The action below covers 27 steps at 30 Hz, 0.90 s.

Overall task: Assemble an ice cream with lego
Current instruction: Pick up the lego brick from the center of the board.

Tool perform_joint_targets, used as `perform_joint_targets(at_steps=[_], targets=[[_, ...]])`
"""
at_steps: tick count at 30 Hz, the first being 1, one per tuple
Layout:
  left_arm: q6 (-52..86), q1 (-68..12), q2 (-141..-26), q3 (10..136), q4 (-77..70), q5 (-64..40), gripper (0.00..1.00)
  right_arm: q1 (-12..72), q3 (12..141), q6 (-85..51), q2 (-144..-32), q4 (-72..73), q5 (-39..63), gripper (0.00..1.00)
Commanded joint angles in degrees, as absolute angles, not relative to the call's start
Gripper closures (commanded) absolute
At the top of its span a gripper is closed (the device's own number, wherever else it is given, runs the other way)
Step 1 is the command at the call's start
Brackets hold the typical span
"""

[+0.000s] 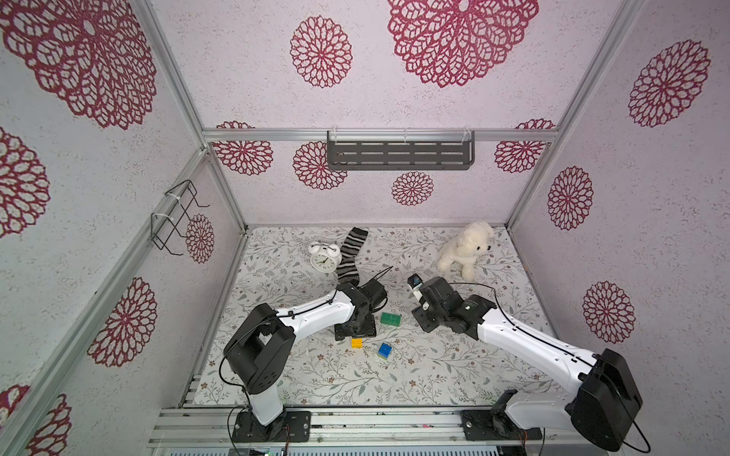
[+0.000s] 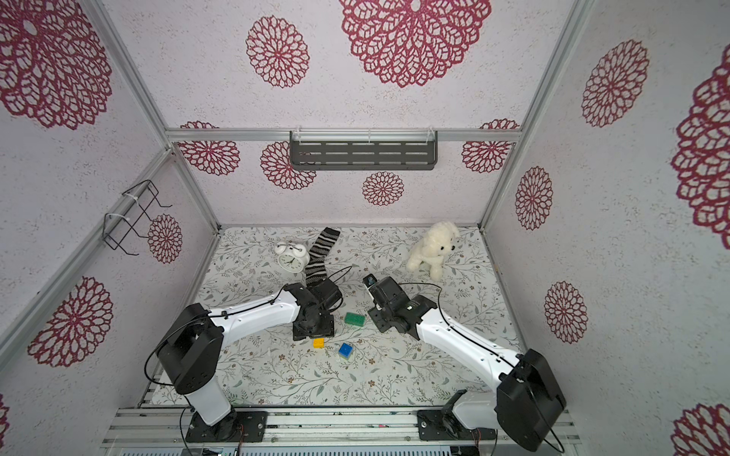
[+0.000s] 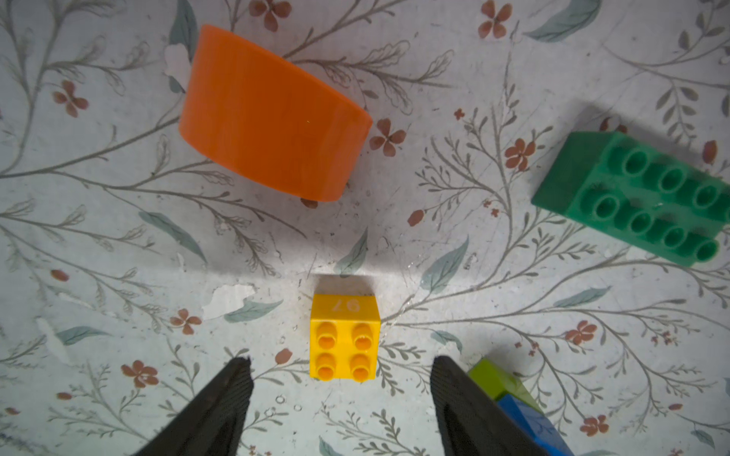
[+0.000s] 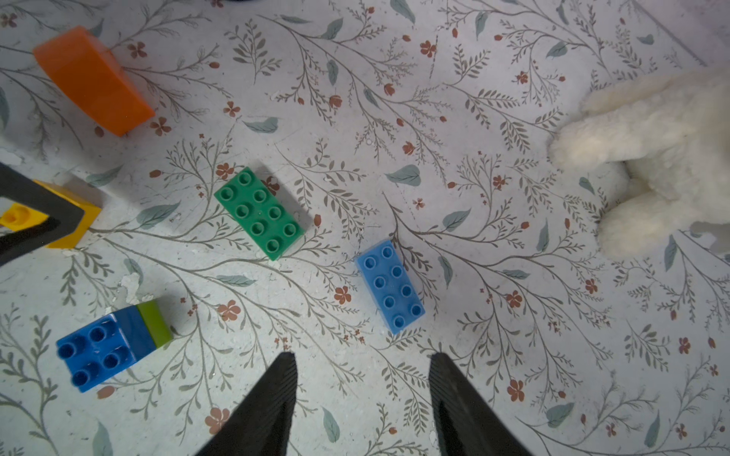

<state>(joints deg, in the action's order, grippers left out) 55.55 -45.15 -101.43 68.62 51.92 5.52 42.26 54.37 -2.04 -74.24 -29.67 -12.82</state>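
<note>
The lego lies loose on the flowered mat, and no ice cream is in view. A yellow brick (image 3: 345, 339) (image 1: 357, 342) sits studs up just ahead of my left gripper (image 3: 341, 361), which is open and straddles the brick's near end without touching it. The orange half-round (image 3: 272, 118) (image 4: 93, 79) lies beyond it. The dark green brick (image 3: 632, 201) (image 1: 390, 319) (image 4: 259, 213) is to one side. A blue brick (image 4: 98, 349) (image 1: 384, 350) is joined to a lime brick (image 4: 155, 323). My right gripper (image 4: 363, 355) is open and empty, with the light-blue brick (image 4: 390, 287) just ahead of it.
A white plush dog (image 1: 466, 248) (image 4: 651, 158) stands at the back right. An alarm clock (image 1: 326, 258) and a striped sock (image 1: 351, 256) lie at the back left. A grey shelf (image 1: 399, 156) hangs on the back wall and a wire rack (image 1: 177, 217) on the left wall.
</note>
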Motion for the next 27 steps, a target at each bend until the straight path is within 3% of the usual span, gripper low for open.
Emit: perform_joint_targets(at_steps=[1,9,27], targets=[[57.10,-46.14,-102.89,68.37,49.37,4.95,0.27,41.51,54.06,-2.11,-72.34,-28.39,-11.98,0.43],[56.57,-46.23,-103.21,65.58,46.06,4.33,0.39,41.05,53.11,-2.19,-71.96,-28.56,-11.39,0.44],[54.76,-46.23,-102.48,64.07,45.36,4.45,0.55,40.91,53.17,-2.88,-72.17,-29.17,-11.10,0.45]])
